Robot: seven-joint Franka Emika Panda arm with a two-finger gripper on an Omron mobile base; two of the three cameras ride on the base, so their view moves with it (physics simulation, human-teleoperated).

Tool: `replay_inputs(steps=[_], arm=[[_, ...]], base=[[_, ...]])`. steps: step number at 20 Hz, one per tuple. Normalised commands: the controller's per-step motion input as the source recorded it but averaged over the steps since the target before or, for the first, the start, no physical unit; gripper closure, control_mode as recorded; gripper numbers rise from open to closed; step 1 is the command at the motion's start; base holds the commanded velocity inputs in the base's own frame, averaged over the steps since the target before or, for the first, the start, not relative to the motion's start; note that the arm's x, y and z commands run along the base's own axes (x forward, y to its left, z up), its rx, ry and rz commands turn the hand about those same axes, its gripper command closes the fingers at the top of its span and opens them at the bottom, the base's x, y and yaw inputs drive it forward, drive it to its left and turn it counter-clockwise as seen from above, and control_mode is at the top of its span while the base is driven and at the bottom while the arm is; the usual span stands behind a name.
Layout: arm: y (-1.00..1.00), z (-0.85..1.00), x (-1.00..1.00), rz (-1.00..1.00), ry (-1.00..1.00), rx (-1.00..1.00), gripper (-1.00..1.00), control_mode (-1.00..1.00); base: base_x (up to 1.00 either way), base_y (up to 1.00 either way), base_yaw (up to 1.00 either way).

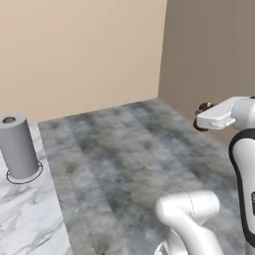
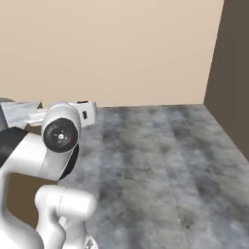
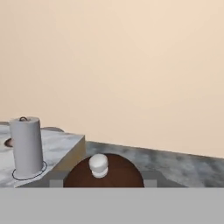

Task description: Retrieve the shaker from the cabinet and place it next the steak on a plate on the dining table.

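Shaker (image 3: 103, 171) sits clamped in the tool (image 1: 201, 118), its dark reddish-brown body between the two fingertips in the hand view, pale knob toward the camera; in the left base view its reddish body shows at the tip of the white hand. Risk from here, as I judge it: the marble bench (image 1: 25, 214) lies off to the left, and a wide swing toward it could clip the tall grey paper-towel roll (image 1: 18, 145) standing near its edge, or loosen a rounded, narrow-waisted piece in the grip. Plate (image 3: 8, 142) seems to peek out as a dark rim behind the roll in the hand view; I cannot be sure. Arm is folded, elbow low, forearm raised, hand held level and high over the grey floor (image 2: 160, 160).
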Motion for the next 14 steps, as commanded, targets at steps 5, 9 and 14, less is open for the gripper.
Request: replay_inputs(steps=[5, 9, 14], arm=[[0.00, 0.00, 0.00, 0.00, 0.00, 0.00, 1.00, 1.00], [0.00, 0.00, 0.00, 0.00, 0.00, 0.00, 1.00, 1.00], [0.00, 0.00, 0.00, 0.00, 0.00, 0.00, 1.00, 1.00]], base=[[1.00, 0.00, 0.52], [1.00, -0.02, 0.58], [1.00, -0.21, 0.58]])
